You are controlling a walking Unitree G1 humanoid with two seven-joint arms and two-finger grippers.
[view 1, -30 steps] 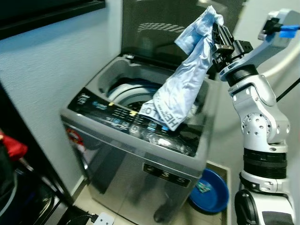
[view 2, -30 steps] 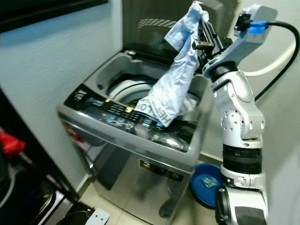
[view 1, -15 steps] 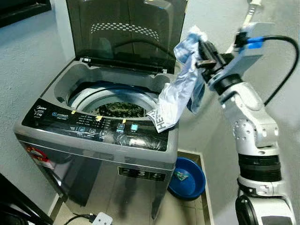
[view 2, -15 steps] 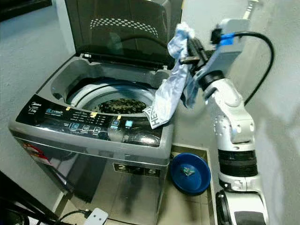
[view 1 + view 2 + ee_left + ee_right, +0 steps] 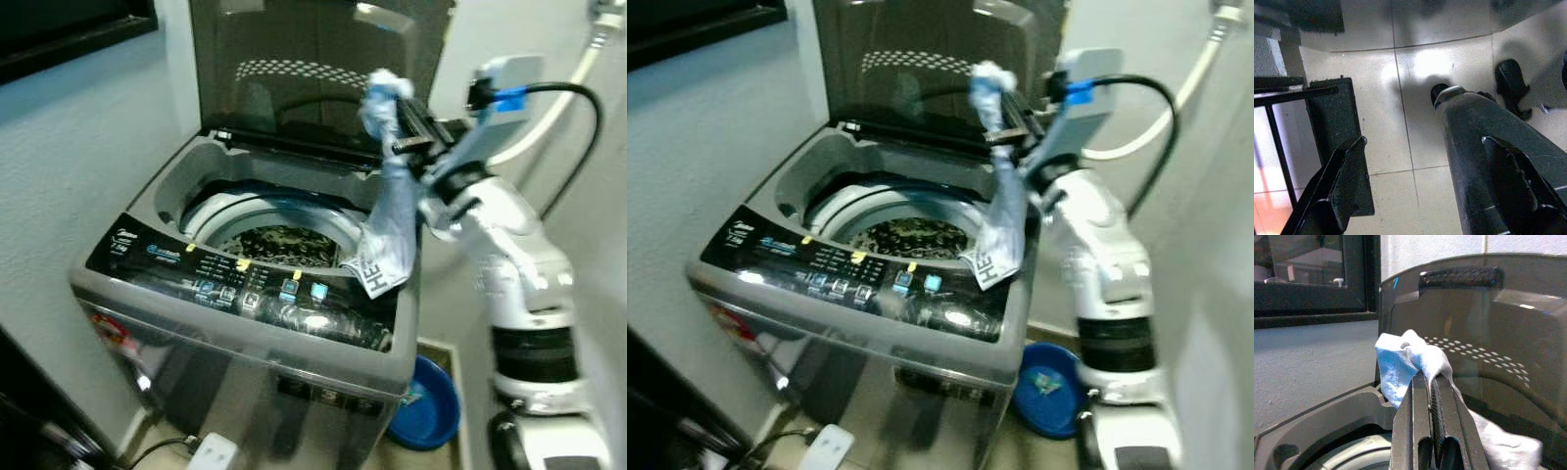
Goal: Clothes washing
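A grey top-loading washing machine (image 5: 196, 181) stands with its lid (image 5: 313, 59) raised. Dark patterned clothes (image 5: 284, 240) lie in the drum. My right gripper (image 5: 400, 110) is high over the machine's right rim, shut on the bunched top of a light blue garment (image 5: 392, 225). The garment hangs down, and its printed hem reaches the right end of the control panel (image 5: 225, 284). In the right wrist view the black fingers (image 5: 1420, 401) pinch the blue garment (image 5: 1400, 360) in front of the lid. My left gripper (image 5: 1425, 186) hangs open over the tiled floor.
A blue basin (image 5: 431, 416) sits on the floor to the right of the machine. A white hose (image 5: 563, 93) runs along the wall behind my right arm. A white power strip (image 5: 214, 452) lies at the machine's front foot. A grey wall (image 5: 78, 166) closes the left side.
The camera has swung about. The garment, spread wide over the control panel a second ago, now hangs narrow at the right rim, still in my right gripper.
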